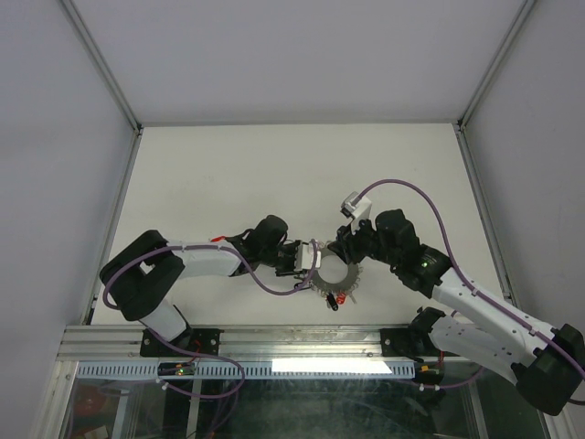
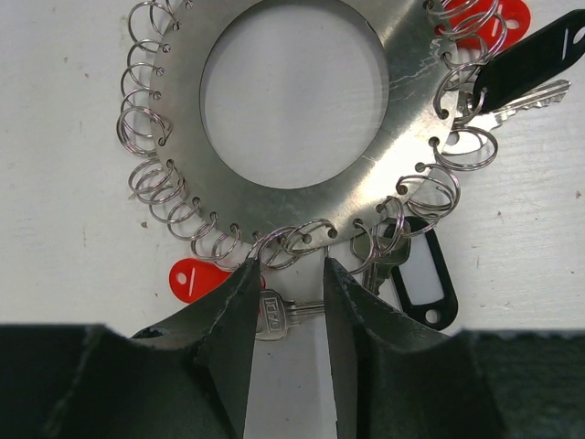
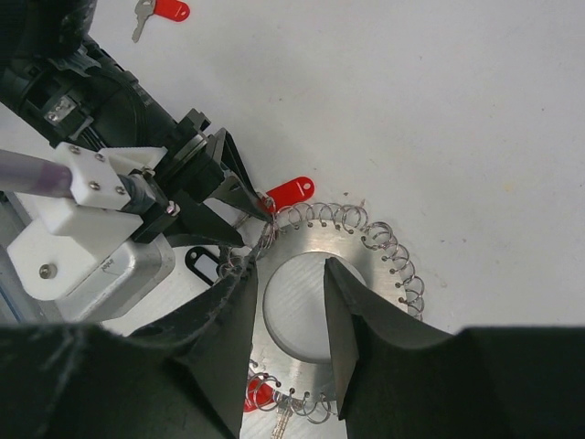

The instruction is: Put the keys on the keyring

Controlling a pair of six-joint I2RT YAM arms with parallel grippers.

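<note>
The keyring (image 2: pixel 402 110) is a flat grey metal disc with a round hole and several small wire loops along its rim; it lies on the table (image 1: pixel 336 274). A silver key (image 2: pixel 279 315) with a red tag (image 2: pixel 192 279) lies just under the rim, between the fingers of my open left gripper (image 2: pixel 288 265). Whether it hangs on a loop is hidden. My right gripper (image 3: pixel 288 267) is open and hovers above the disc (image 3: pixel 366 265), one finger over the rim loops, the other over the hole. Another red-tagged key (image 3: pixel 169 9) lies loose on the table.
On the disc's loops hang a black-tagged key (image 2: pixel 535 55), a red tag (image 2: pixel 503 18) and a black-framed label tag (image 2: pixel 425 279). My left gripper is down at the disc, my right gripper well above it. White walls stand round the table (image 1: pixel 292 174).
</note>
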